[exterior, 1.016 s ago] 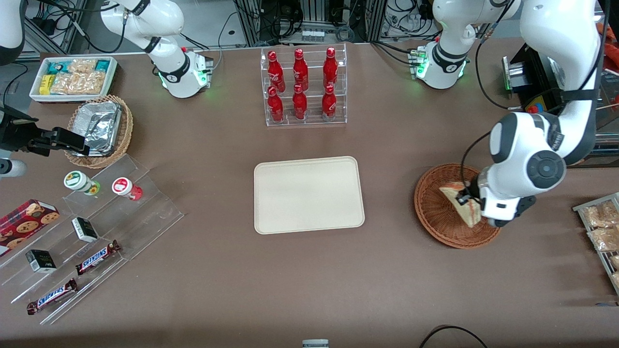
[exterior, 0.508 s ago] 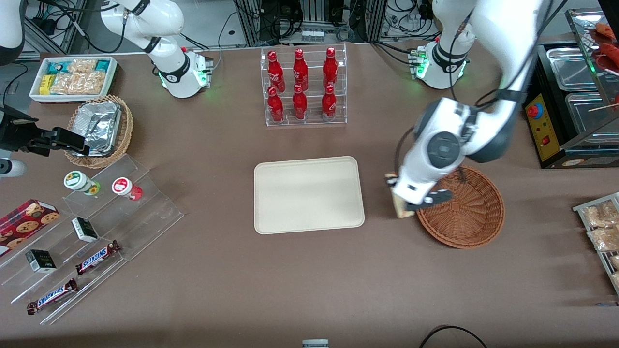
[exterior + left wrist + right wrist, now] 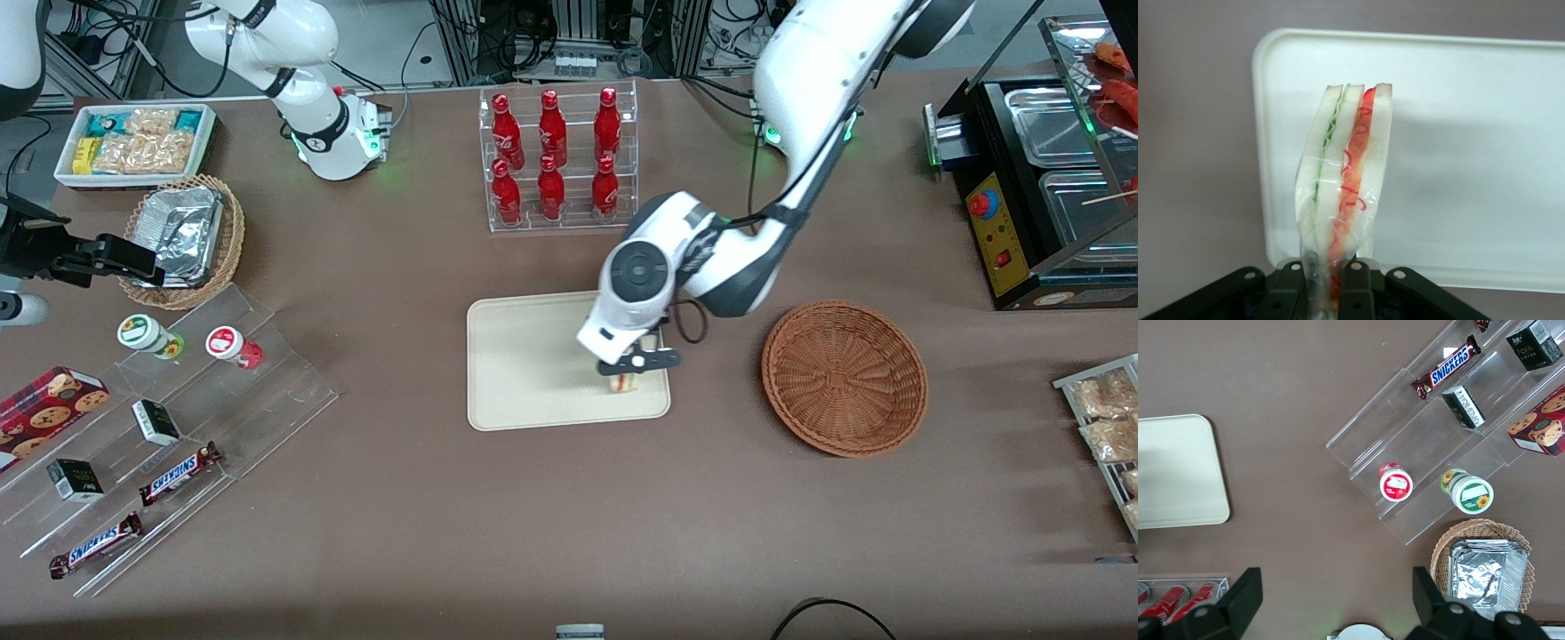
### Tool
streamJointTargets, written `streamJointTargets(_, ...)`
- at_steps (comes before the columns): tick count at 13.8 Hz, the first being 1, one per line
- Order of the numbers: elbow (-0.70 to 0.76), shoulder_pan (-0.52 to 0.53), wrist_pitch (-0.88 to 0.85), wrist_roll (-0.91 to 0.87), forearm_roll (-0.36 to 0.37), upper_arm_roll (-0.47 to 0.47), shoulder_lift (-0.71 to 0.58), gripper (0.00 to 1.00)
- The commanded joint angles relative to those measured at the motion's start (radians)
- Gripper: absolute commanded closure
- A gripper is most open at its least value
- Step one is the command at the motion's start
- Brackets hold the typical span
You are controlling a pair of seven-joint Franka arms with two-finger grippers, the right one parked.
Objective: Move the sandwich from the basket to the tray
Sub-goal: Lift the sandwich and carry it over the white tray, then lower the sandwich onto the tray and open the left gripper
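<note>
Holding the sandwich (image 3: 1343,183) pinched in the closed gripper (image 3: 629,372) above the tray (image 3: 524,373), clear of the empty basket (image 3: 845,378); carry done, lowering and release left

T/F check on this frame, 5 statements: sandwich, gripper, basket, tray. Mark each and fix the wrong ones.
1. The gripper is shut on the sandwich. True.
2. The sandwich lies in the basket. False: the basket holds nothing; the sandwich hangs in the gripper over the tray.
3. The gripper is over the part of the tray nearest the basket. True.
4. The sandwich lies flat on the tray, released. False: the left wrist view shows it clamped between the fingers, cut edge with red and green filling facing the camera.
5. The tray already carries another food item. False: its visible surface is bare apart from the sandwich held above it.
</note>
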Motion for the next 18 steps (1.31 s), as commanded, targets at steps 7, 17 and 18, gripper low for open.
streamJointTargets(7,0.214,-0.120,-0.018,-0.141,0.015,0.022,0.171,1.00)
streamJointTargets(17,0.222,-0.132,0.008,-0.186,0.060,0.024,0.191,0.00)
streamJointTargets(18,0.223,-0.128,0.005,-0.183,0.060,0.024,0.184,0.00)
